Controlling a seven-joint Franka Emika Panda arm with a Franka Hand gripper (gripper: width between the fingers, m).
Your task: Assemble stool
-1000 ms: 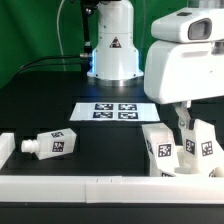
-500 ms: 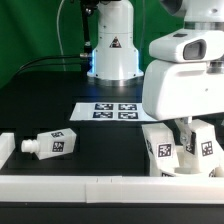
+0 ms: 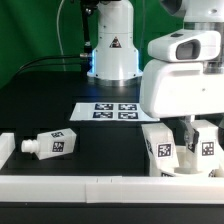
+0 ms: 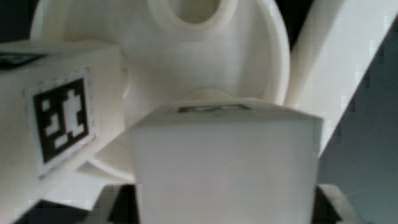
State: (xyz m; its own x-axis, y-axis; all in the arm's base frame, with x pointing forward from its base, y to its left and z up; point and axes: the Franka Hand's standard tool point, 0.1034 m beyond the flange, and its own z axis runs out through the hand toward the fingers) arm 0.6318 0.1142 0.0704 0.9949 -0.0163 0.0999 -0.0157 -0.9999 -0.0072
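Note:
In the wrist view my gripper (image 4: 222, 208) is shut on a plain white face of a stool leg (image 4: 222, 155), which fills the gap between the fingers. Just beyond it is the round white seat (image 4: 214, 45) with a socket hole. A second leg (image 4: 63, 110) with a black-and-white tag is against the seat beside the held one. In the exterior view the gripper (image 3: 187, 138) is low at the front right, its fingers astride the right-hand tagged leg. The seat is mostly hidden there. A third leg (image 3: 55, 145) lies loose on its side at the front left.
The marker board (image 3: 112, 111) lies flat mid-table. A long white rail (image 3: 90, 187) runs along the front edge, with a short white end piece (image 3: 5, 148) at the exterior view's left. The robot base (image 3: 112, 45) stands at the back.
The arm has come down towards the legs at the front right, mostly between the earliest frame and half a second ago. The loose leg has not moved.

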